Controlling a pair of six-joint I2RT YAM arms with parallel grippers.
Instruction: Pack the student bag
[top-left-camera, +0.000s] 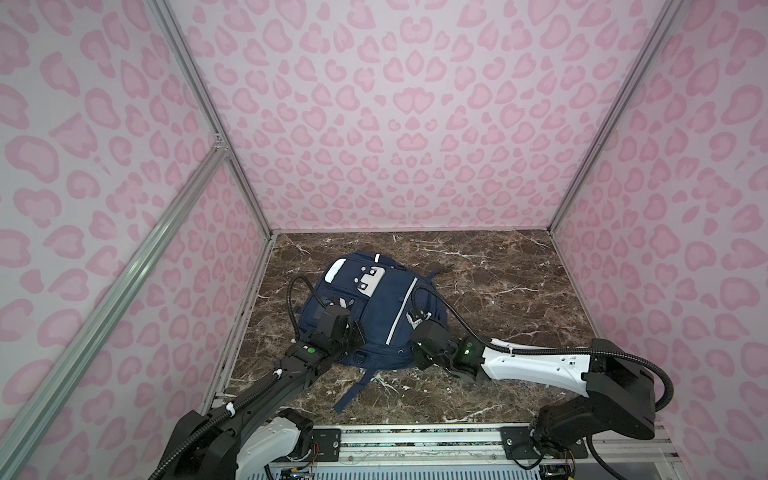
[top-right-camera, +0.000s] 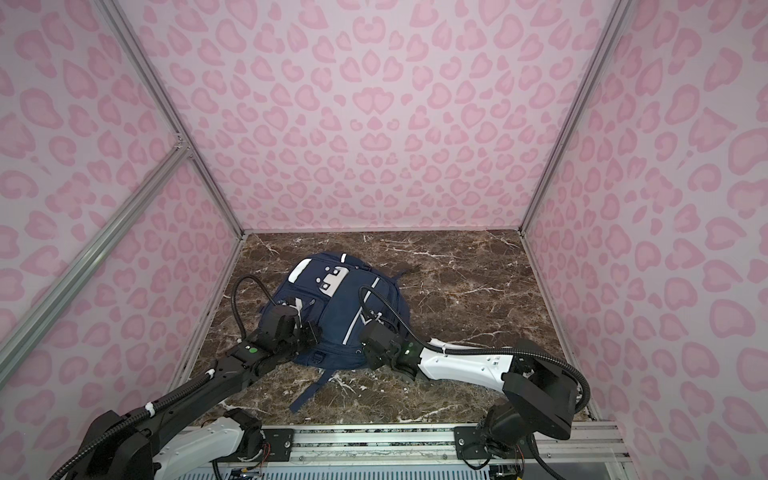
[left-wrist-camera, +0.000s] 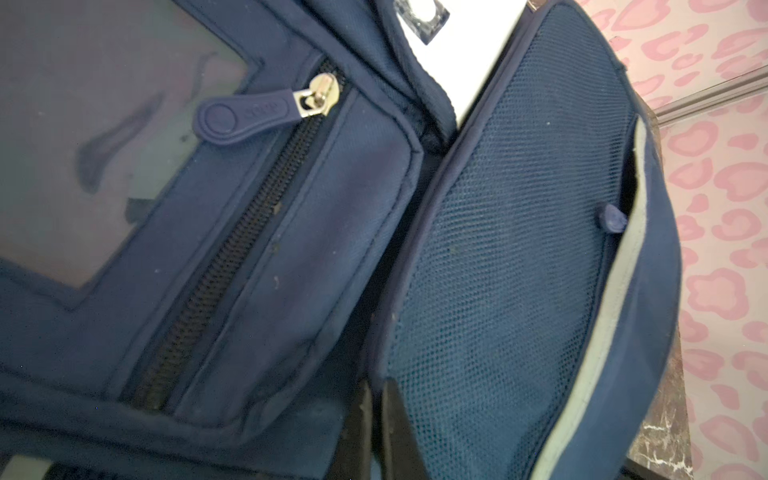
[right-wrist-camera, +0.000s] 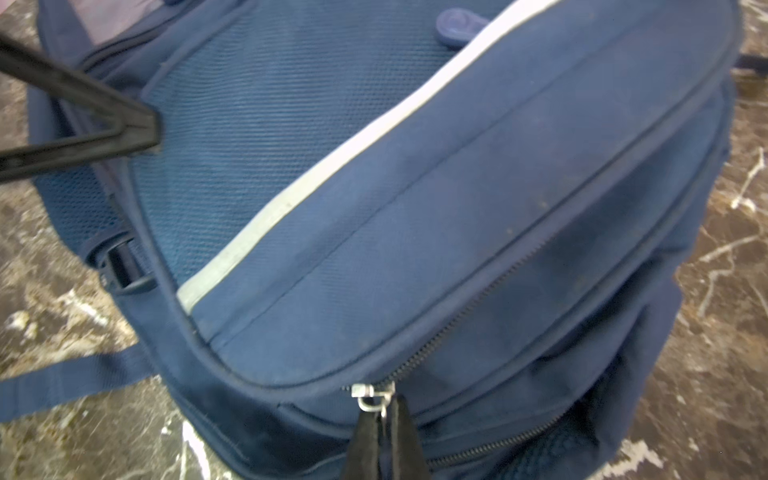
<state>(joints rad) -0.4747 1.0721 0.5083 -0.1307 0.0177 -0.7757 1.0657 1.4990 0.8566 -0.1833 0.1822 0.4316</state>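
The navy student bag (top-left-camera: 382, 307) (top-right-camera: 349, 303) lies front up on the marble table, left of centre in both top views. My left gripper (top-left-camera: 357, 332) (left-wrist-camera: 376, 384) is at its near left side, jaws shut on the piped edge of the mesh panel (left-wrist-camera: 498, 249). In the right wrist view, that gripper's fingers (right-wrist-camera: 137, 124) pinch the same edge. My right gripper (top-left-camera: 419, 356) (right-wrist-camera: 384, 409) is at the bag's near right edge. It is shut on the pull hanging from a silver zipper slider (right-wrist-camera: 372, 395), at the near end of a closed zipper.
A loose navy strap (top-left-camera: 353, 390) trails from the bag toward the front rail (top-left-camera: 415, 440). Bare marble table (top-left-camera: 498, 291) stretches to the right of the bag. Pink patterned walls close in three sides. A front pocket zipper pull (left-wrist-camera: 241, 116) lies flat.
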